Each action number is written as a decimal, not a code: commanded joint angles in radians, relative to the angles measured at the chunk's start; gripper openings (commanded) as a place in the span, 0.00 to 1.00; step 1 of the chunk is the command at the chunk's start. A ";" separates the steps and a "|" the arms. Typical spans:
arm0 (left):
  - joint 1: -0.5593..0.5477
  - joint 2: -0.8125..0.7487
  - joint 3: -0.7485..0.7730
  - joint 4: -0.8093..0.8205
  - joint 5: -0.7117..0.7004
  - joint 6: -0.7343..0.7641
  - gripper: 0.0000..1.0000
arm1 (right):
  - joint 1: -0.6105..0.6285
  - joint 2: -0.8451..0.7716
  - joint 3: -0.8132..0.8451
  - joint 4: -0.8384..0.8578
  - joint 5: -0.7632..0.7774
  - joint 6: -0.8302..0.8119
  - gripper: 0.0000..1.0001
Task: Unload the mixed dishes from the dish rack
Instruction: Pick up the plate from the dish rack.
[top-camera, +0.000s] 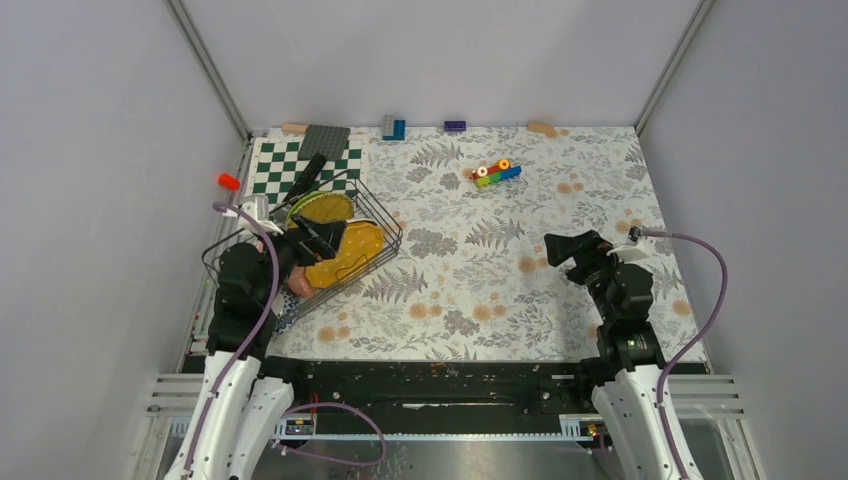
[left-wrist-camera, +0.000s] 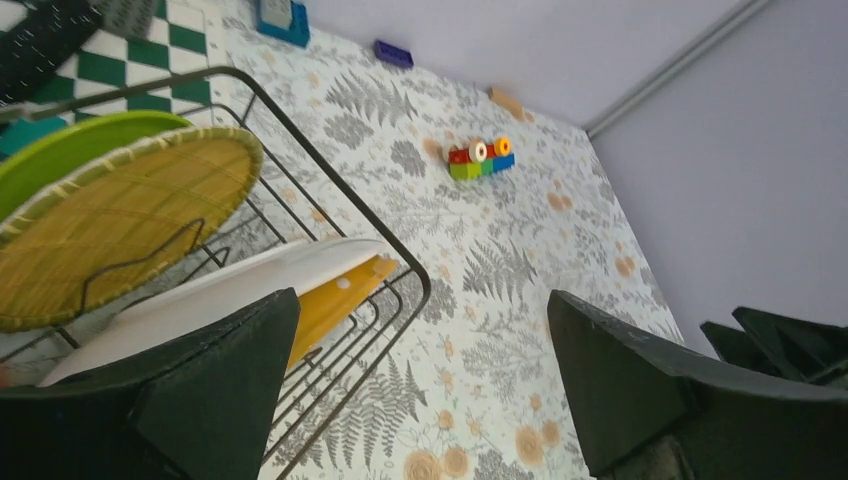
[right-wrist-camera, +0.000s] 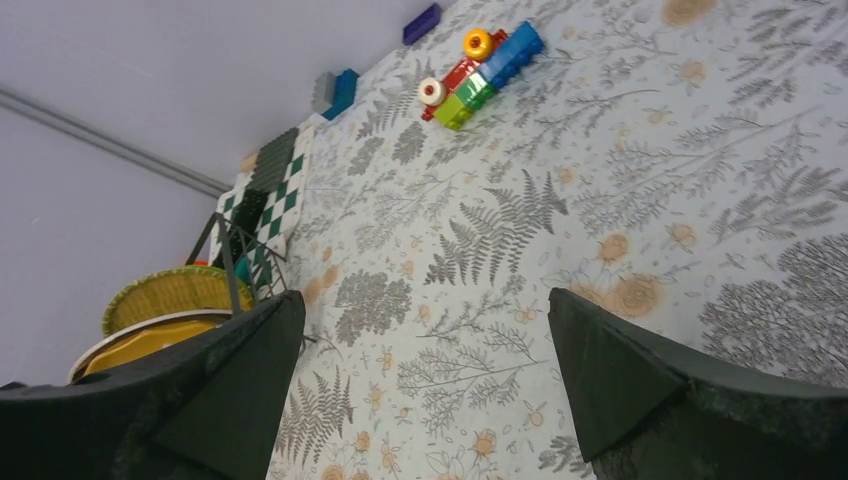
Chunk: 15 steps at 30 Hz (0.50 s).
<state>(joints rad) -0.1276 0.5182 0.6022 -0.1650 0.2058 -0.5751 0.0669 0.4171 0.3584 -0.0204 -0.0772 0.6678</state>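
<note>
Left gripper (left-wrist-camera: 422, 305): wide open, holding nothing; above the dish rack (top-camera: 392, 228)
Plates: white plate (left-wrist-camera: 250, 280) and yellow plate (left-wrist-camera: 335, 300) in the rack, just beside one finger (left-wrist-camera: 200, 380)
Right gripper (right-wrist-camera: 425, 305): wide open, empty; far from the rack

**Ana:** Where is there room for the left gripper (left-wrist-camera: 420, 300)?

**Ben:** Its fingers are spread wide. Right by its left finger (left-wrist-camera: 215, 375) are the black wires of the dish rack (left-wrist-camera: 338, 178). A white plate (left-wrist-camera: 240, 285) and a yellow plate (left-wrist-camera: 335, 298) lean there too. Past that finger a woven plate (left-wrist-camera: 110, 230) stands up, with a green plate (left-wrist-camera: 70, 150) behind it. In front of the right finger there is only the flowery cloth (left-wrist-camera: 500, 250).

**Ana:** And the right gripper (right-wrist-camera: 422, 295)?

**Ben:** It is wide apart too, with bare cloth between its fingers. The toy bricks (right-wrist-camera: 480, 65) are far ahead. The dish rack is well off past its left finger.
</note>
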 joint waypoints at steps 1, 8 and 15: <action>0.003 0.069 0.054 -0.009 0.119 0.005 0.99 | -0.003 0.022 -0.047 0.224 -0.105 0.002 0.99; -0.078 0.135 0.148 -0.142 -0.077 -0.044 0.99 | -0.003 0.083 -0.109 0.458 -0.308 -0.012 0.99; -0.225 0.393 0.689 -0.219 0.041 0.294 0.99 | -0.003 0.160 -0.077 0.447 -0.355 0.013 0.99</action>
<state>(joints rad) -0.3088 0.7845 0.9348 -0.4095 0.1802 -0.5018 0.0662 0.5499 0.2523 0.3534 -0.3576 0.6704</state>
